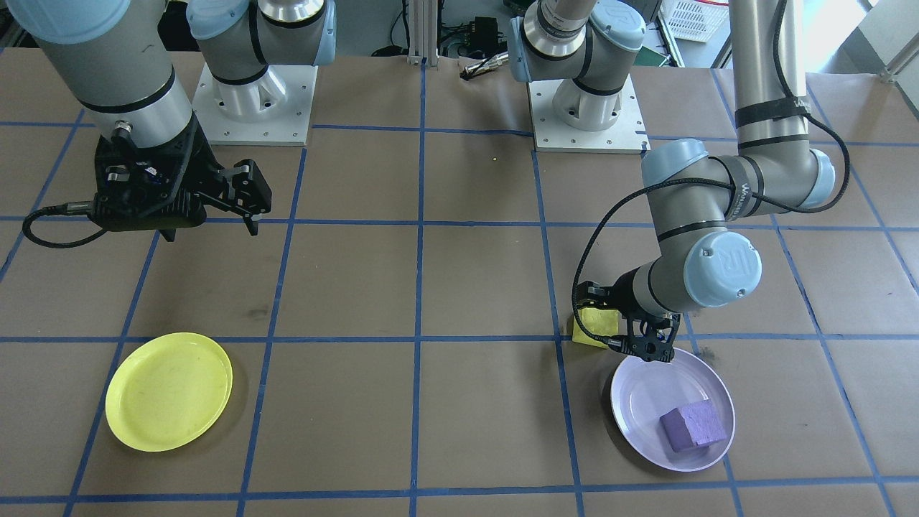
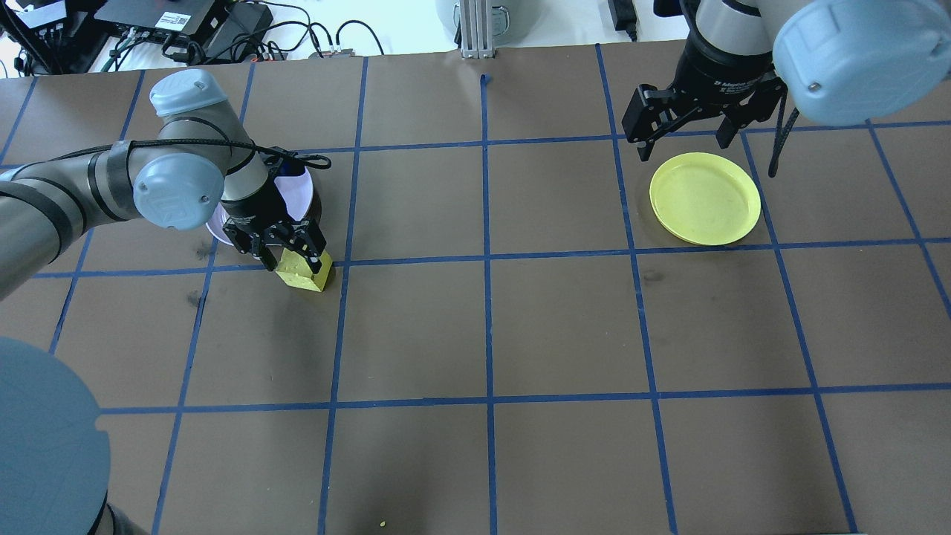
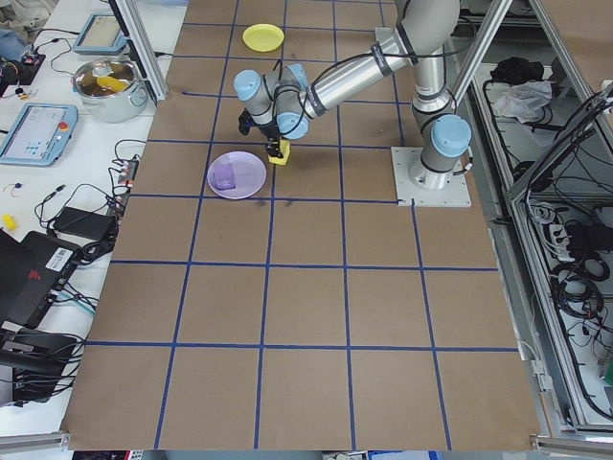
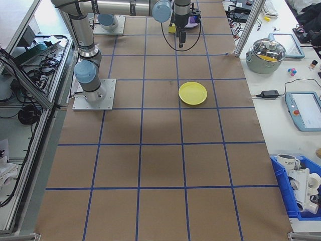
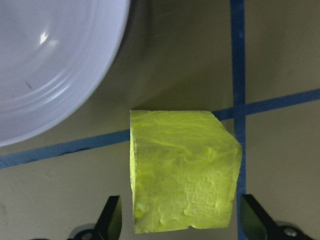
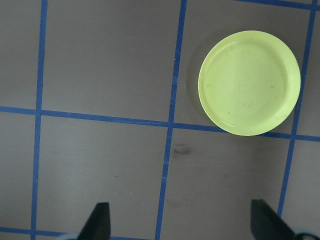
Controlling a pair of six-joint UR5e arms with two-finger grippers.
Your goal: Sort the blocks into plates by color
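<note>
The yellow block (image 5: 182, 172) lies on the brown table, just off the rim of the lavender plate (image 5: 55, 65). My left gripper (image 5: 180, 225) is open and low over it, a finger on each side with a small gap. The overhead view shows the same: left gripper (image 2: 286, 245) at the yellow block (image 2: 304, 271). The purple block (image 1: 693, 425) rests inside the lavender plate (image 1: 639, 402). The yellow plate (image 1: 169, 391) holds nothing. My right gripper (image 1: 248, 197) hangs open high above the table near the yellow plate (image 6: 250, 82), gripping nothing.
The two arm mounting plates (image 1: 255, 104) (image 1: 585, 118) sit at the robot's side of the table. Blue tape lines grid the brown surface. A side bench with a pot (image 3: 110, 81) and tablets runs past the table's far edge.
</note>
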